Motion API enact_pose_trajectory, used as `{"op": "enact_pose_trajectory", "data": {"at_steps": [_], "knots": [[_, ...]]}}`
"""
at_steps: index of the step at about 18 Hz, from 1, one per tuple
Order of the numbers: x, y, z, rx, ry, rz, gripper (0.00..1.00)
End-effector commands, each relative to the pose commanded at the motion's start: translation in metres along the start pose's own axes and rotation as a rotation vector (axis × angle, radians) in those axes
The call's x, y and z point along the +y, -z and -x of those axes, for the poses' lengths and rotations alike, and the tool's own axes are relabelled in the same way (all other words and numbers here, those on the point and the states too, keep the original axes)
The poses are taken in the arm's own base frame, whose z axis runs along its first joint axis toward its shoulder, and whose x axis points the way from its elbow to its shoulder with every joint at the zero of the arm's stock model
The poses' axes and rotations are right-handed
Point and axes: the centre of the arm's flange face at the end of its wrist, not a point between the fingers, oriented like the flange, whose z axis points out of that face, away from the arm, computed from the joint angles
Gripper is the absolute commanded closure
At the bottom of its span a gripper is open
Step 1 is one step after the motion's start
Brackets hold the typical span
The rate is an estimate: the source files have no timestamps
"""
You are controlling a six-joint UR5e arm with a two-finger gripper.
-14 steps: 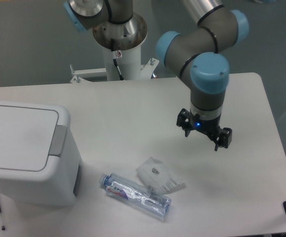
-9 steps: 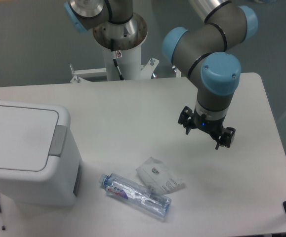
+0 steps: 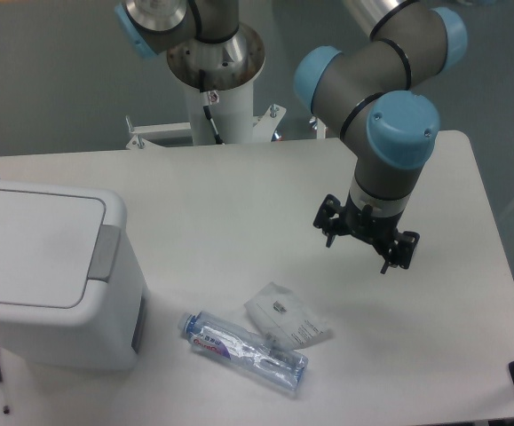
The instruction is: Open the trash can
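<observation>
Camera view, near to far: a bottle (image 3: 243, 348) lies at six o'clock, the trash can (image 3: 48, 275) sits at nine o'clock, lid down, and the end effector (image 3: 366, 238) hangs at three o'clock, fingers apart, empty, presumably unpositioned.

The bottle (image 3: 243, 350) bore a label with red and blue print, too small to read; the packet (image 3: 285, 316) showed dark marks, likewise illegible.
</observation>
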Motion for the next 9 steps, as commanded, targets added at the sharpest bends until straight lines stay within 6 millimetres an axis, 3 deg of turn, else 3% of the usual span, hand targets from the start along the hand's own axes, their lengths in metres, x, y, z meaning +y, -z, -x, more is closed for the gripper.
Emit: {"op": "enact_pose_trajectory", "data": {"at_steps": [4,9], "knots": [[-0.005,0.001,-0.007,0.028,0.100,-0.070,0.00],[-0.016,0.021,-0.014,0.100,0.234,-0.187,0.00]]}}
